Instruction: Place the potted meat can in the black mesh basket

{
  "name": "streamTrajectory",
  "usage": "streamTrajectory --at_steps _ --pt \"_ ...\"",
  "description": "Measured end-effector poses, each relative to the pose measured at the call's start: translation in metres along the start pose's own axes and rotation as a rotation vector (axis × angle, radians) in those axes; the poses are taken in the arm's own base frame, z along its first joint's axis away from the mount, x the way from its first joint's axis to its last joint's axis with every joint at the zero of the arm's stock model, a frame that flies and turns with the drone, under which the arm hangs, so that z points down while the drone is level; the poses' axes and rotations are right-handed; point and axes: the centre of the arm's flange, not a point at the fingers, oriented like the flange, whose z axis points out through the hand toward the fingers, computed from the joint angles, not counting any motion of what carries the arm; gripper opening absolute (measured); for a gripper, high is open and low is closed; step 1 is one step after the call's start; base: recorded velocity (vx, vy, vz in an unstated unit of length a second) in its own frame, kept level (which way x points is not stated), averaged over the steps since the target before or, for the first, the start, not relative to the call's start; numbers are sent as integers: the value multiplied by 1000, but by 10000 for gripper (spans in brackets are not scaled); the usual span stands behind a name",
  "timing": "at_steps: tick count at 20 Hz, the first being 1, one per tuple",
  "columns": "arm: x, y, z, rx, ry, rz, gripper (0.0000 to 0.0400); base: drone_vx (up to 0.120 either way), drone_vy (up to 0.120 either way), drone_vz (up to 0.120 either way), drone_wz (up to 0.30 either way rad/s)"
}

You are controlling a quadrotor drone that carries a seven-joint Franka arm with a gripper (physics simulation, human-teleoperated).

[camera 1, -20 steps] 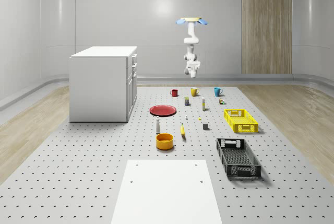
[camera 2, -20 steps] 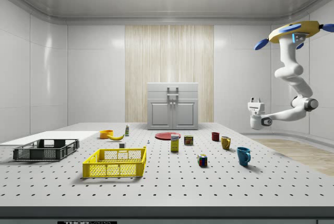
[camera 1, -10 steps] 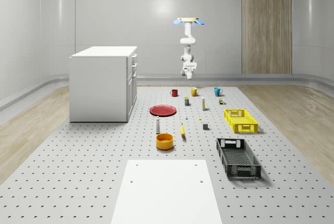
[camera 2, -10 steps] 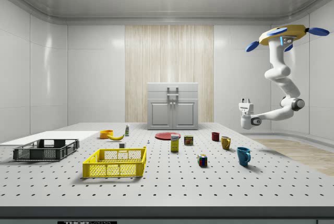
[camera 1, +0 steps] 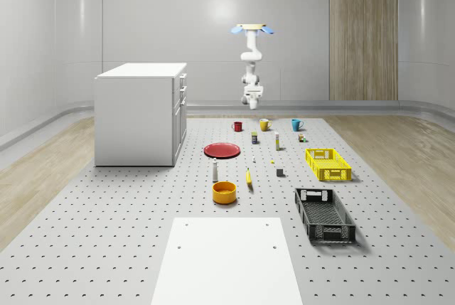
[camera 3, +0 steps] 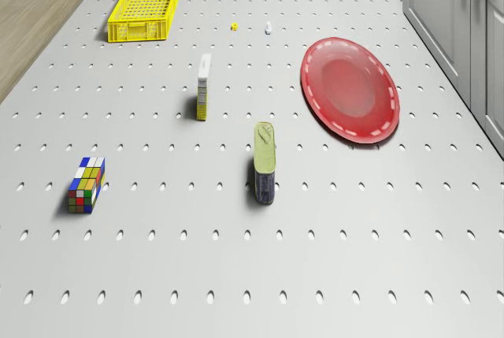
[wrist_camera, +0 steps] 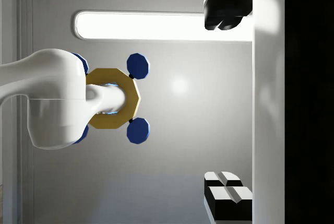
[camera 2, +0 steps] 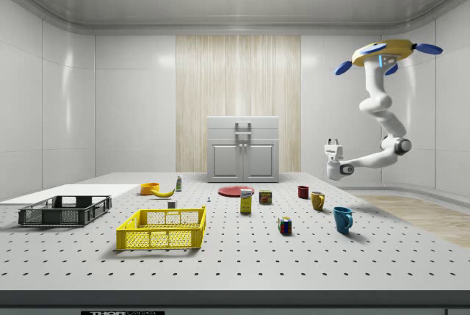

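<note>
At the side view's far left lies the basket (camera 2: 64, 210), low and open on top, so a thing can be dropped in from above. It is well apart from everything else the task needs. Next to the right is a yellow crate (camera 2: 161, 227), which I think is only a distraction.

Near the middle stands the can (camera 2: 265, 197), upright on the table (camera 2: 308, 256), with nothing touching it. In the drone view the can (camera 3: 265, 163) is between a cube (camera 3: 86, 184) and a red plate (camera 3: 350, 90), with free space on both sides for the fingers.

Further right, the gripper (camera 2: 333, 141) hangs in the air above the mugs (camera 2: 317, 200), empty and pointing up toward the ceiling. In the wrist view its fingers (wrist_camera: 224, 10) stand wide apart. I judge the arm is folded like this for flying and must turn down before a grasp.

At the far right the drone (camera 2: 388, 52) hovers high beyond the table's end, so the approach is at its beginning.
</note>
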Motion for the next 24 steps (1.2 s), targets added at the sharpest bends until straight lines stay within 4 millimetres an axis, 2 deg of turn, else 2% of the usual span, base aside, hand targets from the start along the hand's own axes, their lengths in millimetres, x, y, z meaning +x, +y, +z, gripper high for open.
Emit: streamTrajectory --at_steps 6,10,12,24 --pt "-1 0 0 0 6 0 400 120 -120 0 0" --pt "-1 0 0 -2 12 0 400 120 0 0 0" --pt "-2 0 0 -4 17 0 400 120 -100 0 0" --pt "-10 -8 1 -78 103 -1 400 120 0 0 0"
